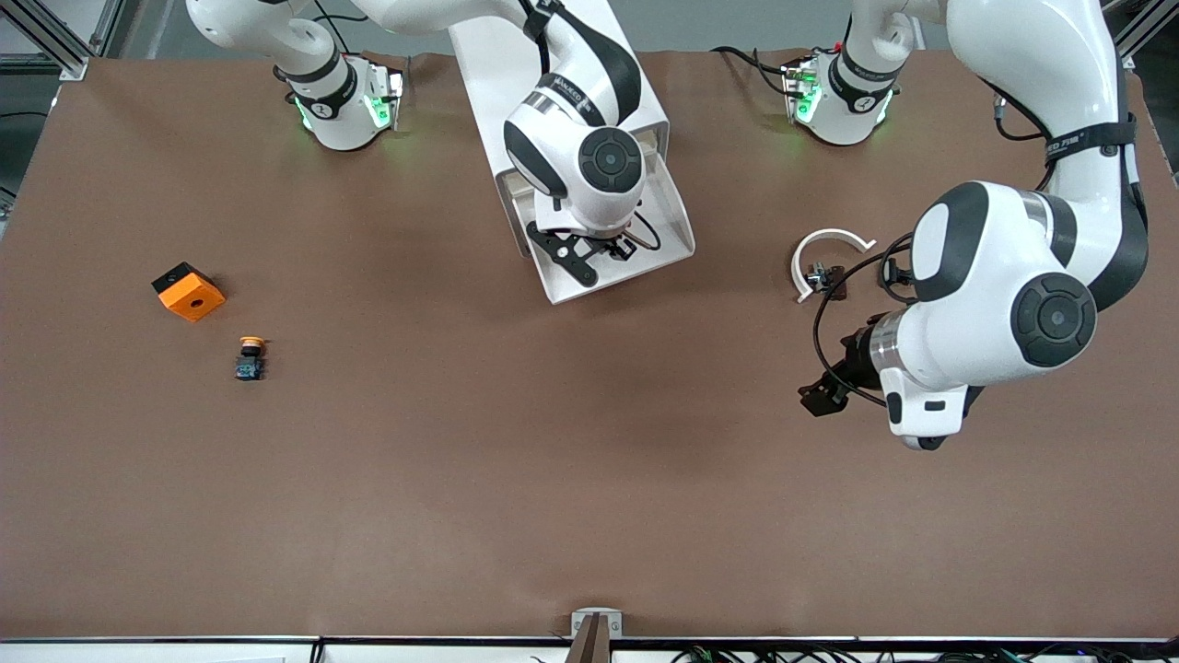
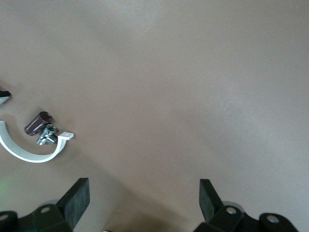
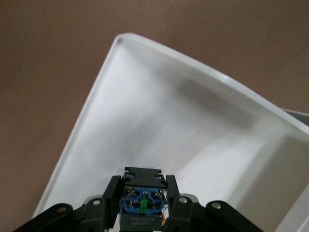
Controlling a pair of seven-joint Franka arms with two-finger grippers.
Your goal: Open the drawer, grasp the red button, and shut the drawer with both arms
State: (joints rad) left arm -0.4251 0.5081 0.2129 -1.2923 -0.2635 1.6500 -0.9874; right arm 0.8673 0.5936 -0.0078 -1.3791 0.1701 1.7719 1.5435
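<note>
From the front, the right gripper (image 1: 603, 249) hangs over the open drawer (image 1: 677, 241); the left gripper (image 1: 826, 391) waits over bare table. The left wrist view shows its jaws wide, holding nothing. The right wrist view shows jaws clamped on the button (image 3: 143, 203); it should lift straight, clear of the walls.

table (image 1: 516, 479): brown matte cover | frame (image 1: 55, 41): grey aluminium struts at corners
</note>
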